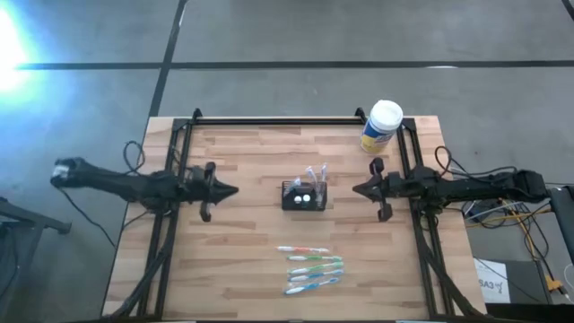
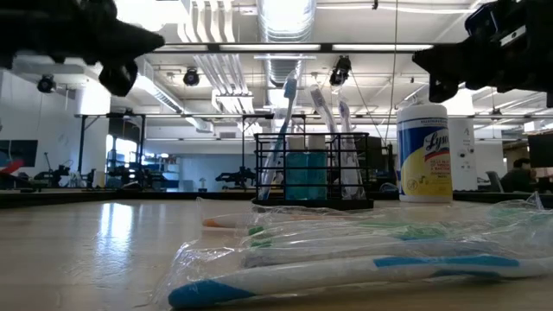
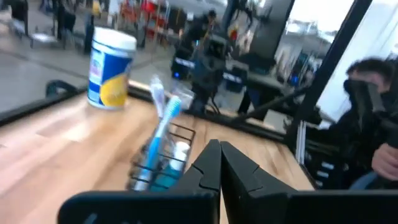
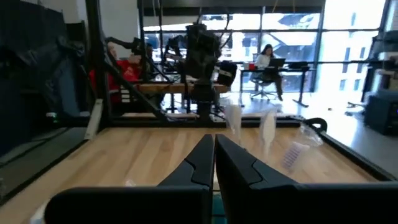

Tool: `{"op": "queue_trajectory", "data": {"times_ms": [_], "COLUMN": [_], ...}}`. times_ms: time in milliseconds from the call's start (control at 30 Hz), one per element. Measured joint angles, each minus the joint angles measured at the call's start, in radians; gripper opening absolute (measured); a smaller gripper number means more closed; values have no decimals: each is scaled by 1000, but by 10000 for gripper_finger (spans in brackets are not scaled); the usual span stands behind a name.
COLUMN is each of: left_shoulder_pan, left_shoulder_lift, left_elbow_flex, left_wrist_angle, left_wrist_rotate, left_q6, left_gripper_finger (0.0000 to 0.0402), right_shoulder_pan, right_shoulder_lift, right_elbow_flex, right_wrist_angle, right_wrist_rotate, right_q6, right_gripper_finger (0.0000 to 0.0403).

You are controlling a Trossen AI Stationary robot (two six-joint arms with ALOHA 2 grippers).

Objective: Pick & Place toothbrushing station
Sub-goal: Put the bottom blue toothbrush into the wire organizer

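Here the toothbrushing station [image 1: 304, 196] sits between the closed, empty left gripper [image 1: 233, 189] and right gripper [image 1: 357, 189].

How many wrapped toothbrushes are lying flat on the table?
5, stacked in a row near the table's front edge: top one, second, third, fourth, and bottom one. Others stand upright in the caddy, so they are not counted.

Overhead, table-level and wrist views

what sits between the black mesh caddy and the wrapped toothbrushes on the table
Nothing: the high view shows only bare wooden table between the black mesh caddy and the wrapped toothbrushes.
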Motion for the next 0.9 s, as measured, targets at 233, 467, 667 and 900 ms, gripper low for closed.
{"op": "queue_trajectory", "data": {"times_ms": [233, 467, 667, 900], "left_shoulder_pan": [-204, -252, -284, -290], "left_shoulder_lift": [469, 881, 1187, 1487], "left_elbow_flex": [334, 745, 1093, 1466], "left_wrist_angle": [-9, -220, -363, -629], "left_wrist_rotate": [-70, -23, 71, 92], "left_q6": [-112, -235, -254, -317], "left_gripper_finger": [11, 40, 65, 122], "right_shoulder_pan": [-24, -23, -22, -13], "right_shoulder_lift": [0, 2, 12, 22], "right_elbow_flex": [6, 9, 3, 0], "right_wrist_angle": [4, -8, -32, -50], "right_wrist_rotate": [-64, -64, -68, -70], "right_q6": [64, 97, 127, 141], "right_gripper_finger": [12, 12, 13, 13]}}
